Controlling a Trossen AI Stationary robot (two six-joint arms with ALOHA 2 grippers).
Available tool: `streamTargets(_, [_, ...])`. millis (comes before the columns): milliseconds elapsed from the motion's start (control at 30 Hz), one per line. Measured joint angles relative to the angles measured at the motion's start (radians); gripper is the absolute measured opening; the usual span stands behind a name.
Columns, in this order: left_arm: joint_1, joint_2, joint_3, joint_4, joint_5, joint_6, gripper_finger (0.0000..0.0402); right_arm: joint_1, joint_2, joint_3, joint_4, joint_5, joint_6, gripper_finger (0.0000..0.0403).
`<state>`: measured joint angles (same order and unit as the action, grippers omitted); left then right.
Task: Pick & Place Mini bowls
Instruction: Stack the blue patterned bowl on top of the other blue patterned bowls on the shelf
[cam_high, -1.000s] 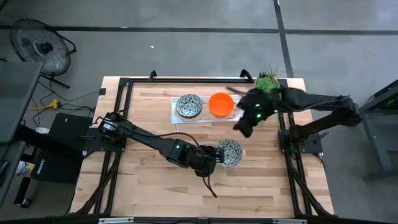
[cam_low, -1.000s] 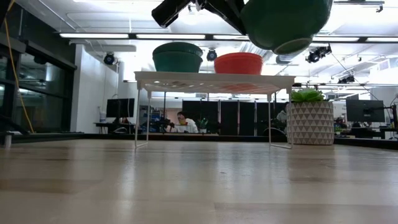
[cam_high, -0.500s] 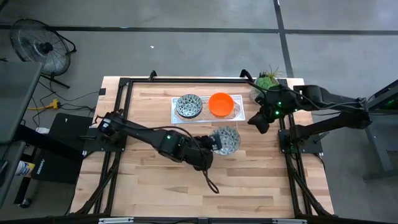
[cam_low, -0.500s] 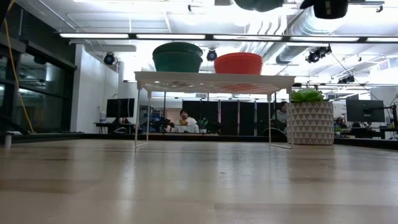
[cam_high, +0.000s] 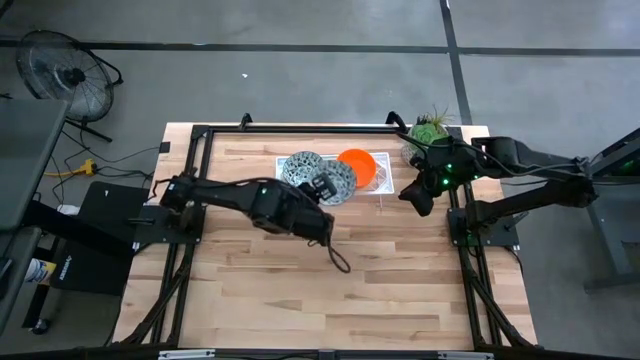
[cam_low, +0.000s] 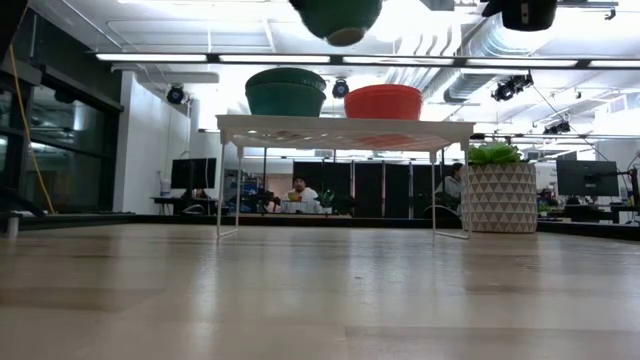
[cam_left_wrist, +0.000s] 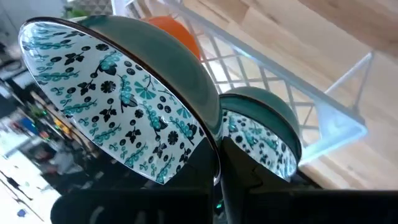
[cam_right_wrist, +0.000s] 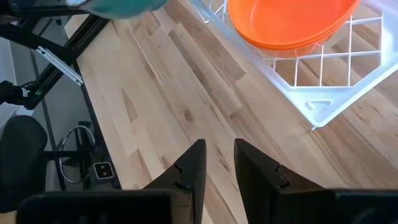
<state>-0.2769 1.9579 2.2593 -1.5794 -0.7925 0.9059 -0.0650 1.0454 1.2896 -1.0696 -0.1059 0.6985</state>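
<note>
On the white wire rack (cam_high: 383, 187) at the table's far side: two nested mosaic bowls (cam_high: 300, 168) seated at the left end and an orange bowl (cam_high: 358, 166) at the right end. The right wrist view shows a second rim under the orange one, so that is probably two orange bowls nested, not certain. One more patterned bowl (cam_high: 336, 182) is in the air, clamped by the left gripper (cam_high: 320, 187), whose fingers are closed on its rim; the bowl is tilted, its inside facing the wrist camera, and hangs over the rack between the seated mosaic bowls and the orange one, partly overlapping both from above. In the low view it sits high at the frame top (cam_low: 337, 18), clear above the rack. So three patterned bowls visible, plus orange at one spot. One pale pot with a green plant (cam_high: 428, 131) stands at the rack's right end. Right gripper (cam_high: 419, 196) hovers off the rack's right end near the pot, fingers slightly apart with nothing between them. Versus a second ago: the left arm has carried its bowl from the table's middle up and over to the rack; the right arm has pulled back from the rack's end toward the table's right edge and has held there since.
</note>
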Motion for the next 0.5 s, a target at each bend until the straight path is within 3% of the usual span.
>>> streamTargets(500, [0.141, 0.001, -0.002, 0.009, 0.007, -0.128, 0.0000, 0.000, 0.000, 0.000, -0.004, 0.019, -0.015, 0.0071])
